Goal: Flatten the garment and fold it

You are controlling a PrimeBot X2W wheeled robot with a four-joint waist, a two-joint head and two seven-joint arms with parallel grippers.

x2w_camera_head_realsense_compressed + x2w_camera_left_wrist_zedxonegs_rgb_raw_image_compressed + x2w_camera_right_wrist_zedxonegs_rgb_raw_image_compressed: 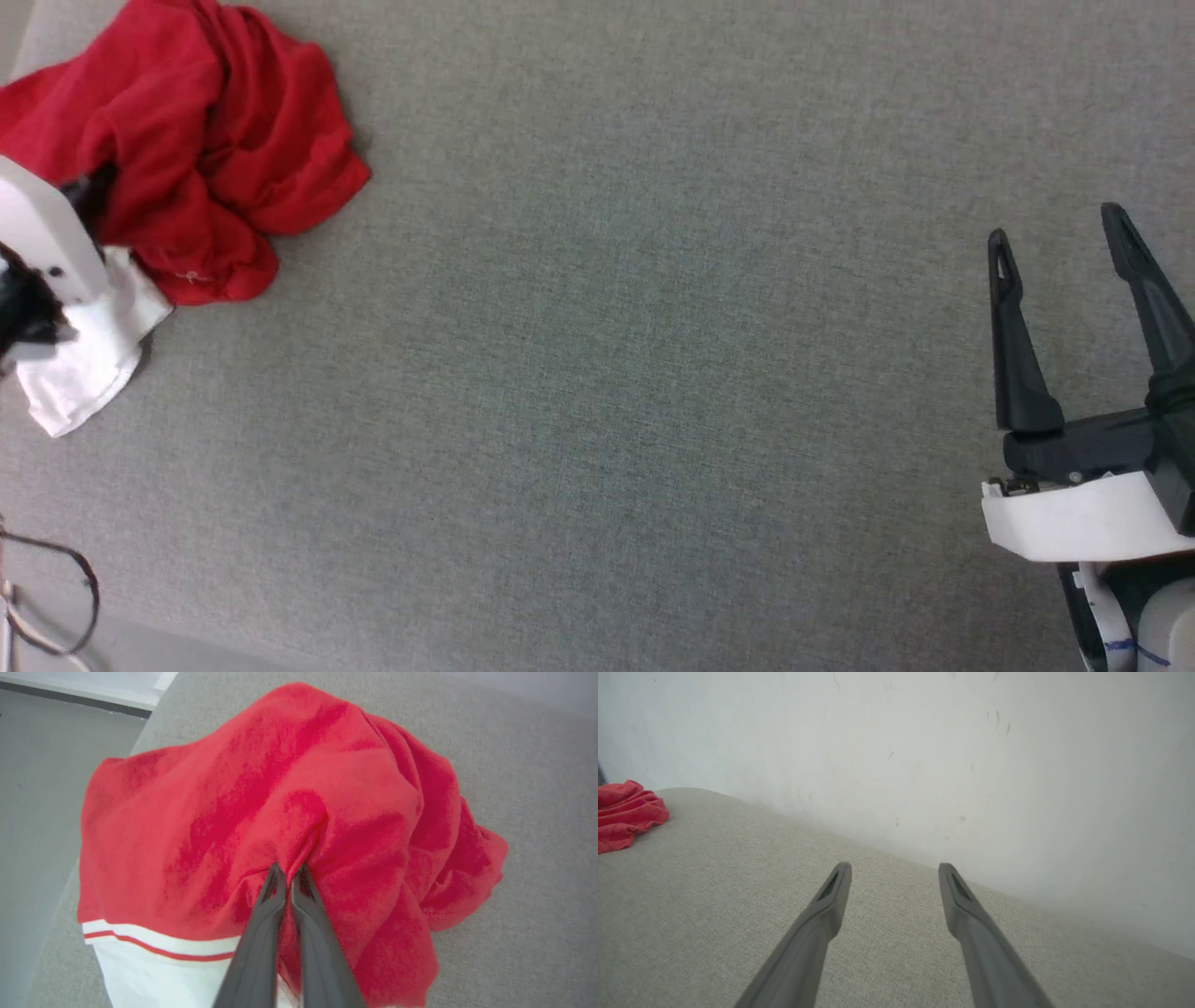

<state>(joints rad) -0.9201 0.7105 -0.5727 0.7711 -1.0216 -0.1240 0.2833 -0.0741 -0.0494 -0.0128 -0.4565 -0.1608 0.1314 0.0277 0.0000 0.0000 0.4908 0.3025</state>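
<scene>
The garment (215,140) lies crumpled at the far left of the grey surface, a red heap with a white sleeve (84,364) sticking out toward me. In the left wrist view the garment (261,812) bulges upward, and my left gripper (289,870) is shut on a pinched fold of its red cloth, just above the red-white striped trim (154,945). My left forearm (42,243) covers part of the heap in the head view. My right gripper (1060,224) stands open at the far right, far from the garment (626,812), its fingers (831,896) holding nothing.
The grey fabric surface (607,373) spreads wide between the two arms. A pale wall (948,756) rises behind it in the right wrist view. The surface's left edge and the floor (32,788) lie just beyond the heap. A thin cable (56,597) loops at the lower left.
</scene>
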